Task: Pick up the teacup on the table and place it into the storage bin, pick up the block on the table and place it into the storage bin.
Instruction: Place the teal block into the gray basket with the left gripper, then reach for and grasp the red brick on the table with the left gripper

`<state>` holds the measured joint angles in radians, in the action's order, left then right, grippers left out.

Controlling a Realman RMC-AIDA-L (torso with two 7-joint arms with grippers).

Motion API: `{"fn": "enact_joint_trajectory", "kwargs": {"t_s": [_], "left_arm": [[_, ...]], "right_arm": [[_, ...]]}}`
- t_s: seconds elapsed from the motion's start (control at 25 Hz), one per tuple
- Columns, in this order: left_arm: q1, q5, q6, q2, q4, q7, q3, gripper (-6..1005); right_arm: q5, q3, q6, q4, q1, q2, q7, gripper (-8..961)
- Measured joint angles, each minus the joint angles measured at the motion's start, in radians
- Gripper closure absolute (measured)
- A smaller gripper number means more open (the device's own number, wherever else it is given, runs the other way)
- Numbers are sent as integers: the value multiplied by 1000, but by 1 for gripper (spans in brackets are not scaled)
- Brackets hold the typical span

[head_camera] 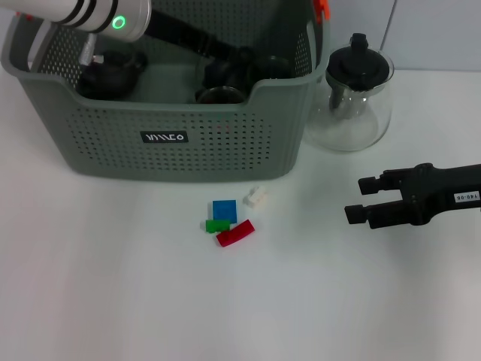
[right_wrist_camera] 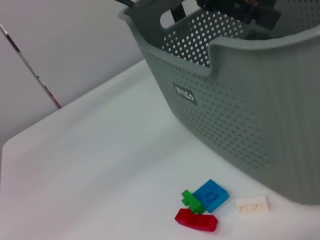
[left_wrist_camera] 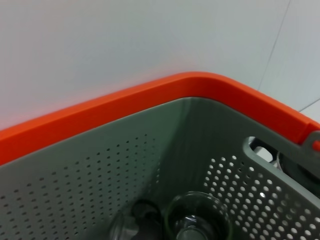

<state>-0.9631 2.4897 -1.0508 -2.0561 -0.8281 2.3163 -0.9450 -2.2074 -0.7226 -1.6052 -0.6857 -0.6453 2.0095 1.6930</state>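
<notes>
**On the near table: four blocks in front of the bin**

Nearest on the white table (head_camera: 113,301) lies a cluster of small blocks: a red block (head_camera: 235,233), a green block (head_camera: 217,225) and a blue block (head_camera: 224,210) touching one another, with a white block (head_camera: 255,197) just beside them to the right and farther back. Bare table spreads around them on the near and left sides. To their right the right gripper (head_camera: 363,199) hangs above the table, its black fingers parted and holding nothing; a small white tag on it cannot be read.

Behind the blocks stands the storage bin (head_camera: 225,143), grey-green and perforated, with an orange handle clip (head_camera: 322,9) and a black label (head_camera: 164,137) whose white letters are not clearly legible. Inside it sits a glass teacup (left_wrist_camera: 197,220). The left gripper (head_camera: 237,68) reaches down into the bin; whether its fingers are open cannot be told. Right of the bin, close against it, stands a glass teapot (head_camera: 353,105) with a black lid.
</notes>
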Motion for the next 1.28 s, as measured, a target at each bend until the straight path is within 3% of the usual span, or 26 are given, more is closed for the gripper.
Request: {"fn": "enact_joint_trajectory", "kwargs": {"t_s": [0.08, 0.16, 0.32, 0.52, 0.76, 0.92, 1.0, 1.28], "left_arm": [[2, -1, -20, 0, -18, 1, 0, 462], [16, -10, -64, -2, -71, 1, 5, 395], [89, -110, -236, -21, -314, -19, 23, 262], [207, -295, -543, -45, -612, -187, 25, 273], [301, -315, -866, -97, -785, -314, -13, 273], [376, -238, -902, -110, -828, -400, -160, 273], [382, -170, -898, -115, -815, -447, -221, 274], [294, 17, -767, -110, -633, -627, -400, 274]], "right_arm": [[0, 0, 0, 0, 2, 0, -3, 116], [0, 0, -1, 0, 2, 0, -6, 116], [0, 0, -1, 0, 2, -1, -9, 116], [0, 2, -1, -2, 3, -4, -9, 116], [0, 8, 0, -6, 3, -5, -3, 117], [0, 9, 5, -2, 3, -7, 1, 117], [0, 9, 7, -1, 2, -7, 7, 117], [3, 9, 6, 0, 0, -5, 63, 117]]}}
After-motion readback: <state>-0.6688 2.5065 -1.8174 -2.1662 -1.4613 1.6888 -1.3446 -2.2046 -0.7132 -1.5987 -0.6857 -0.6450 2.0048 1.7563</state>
